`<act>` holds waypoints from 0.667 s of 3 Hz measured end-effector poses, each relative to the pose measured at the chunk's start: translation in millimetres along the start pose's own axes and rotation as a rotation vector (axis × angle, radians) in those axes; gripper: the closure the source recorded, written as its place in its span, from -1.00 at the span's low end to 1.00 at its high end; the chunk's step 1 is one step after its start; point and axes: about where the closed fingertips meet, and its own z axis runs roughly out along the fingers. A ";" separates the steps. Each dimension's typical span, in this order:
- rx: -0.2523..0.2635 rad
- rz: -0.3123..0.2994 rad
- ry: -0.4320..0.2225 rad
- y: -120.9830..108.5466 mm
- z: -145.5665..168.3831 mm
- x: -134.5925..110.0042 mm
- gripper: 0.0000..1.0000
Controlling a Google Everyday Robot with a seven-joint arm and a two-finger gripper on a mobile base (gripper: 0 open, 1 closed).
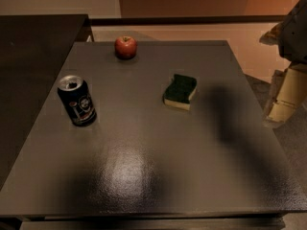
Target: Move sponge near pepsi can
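Looking at this, the job is at the reach-in step: the sponge [180, 92] sits right of centre on the grey table [153, 166], green side up, well apart from the pepsi can [77, 101] standing on the left, with a red apple [125, 47] near the far edge. The gripper [285, 97] hangs past the table's right edge, touching nothing, and it's wide open. Next move, I'd guess, is swinging left and down onto the sponge, then carrying it left to just beside the can without tipping it.
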 end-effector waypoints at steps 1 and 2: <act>0.000 0.000 0.000 0.0 0.0 0.0 -1.00; -0.010 -0.021 -0.029 -6.1 5.0 -8.4 -1.00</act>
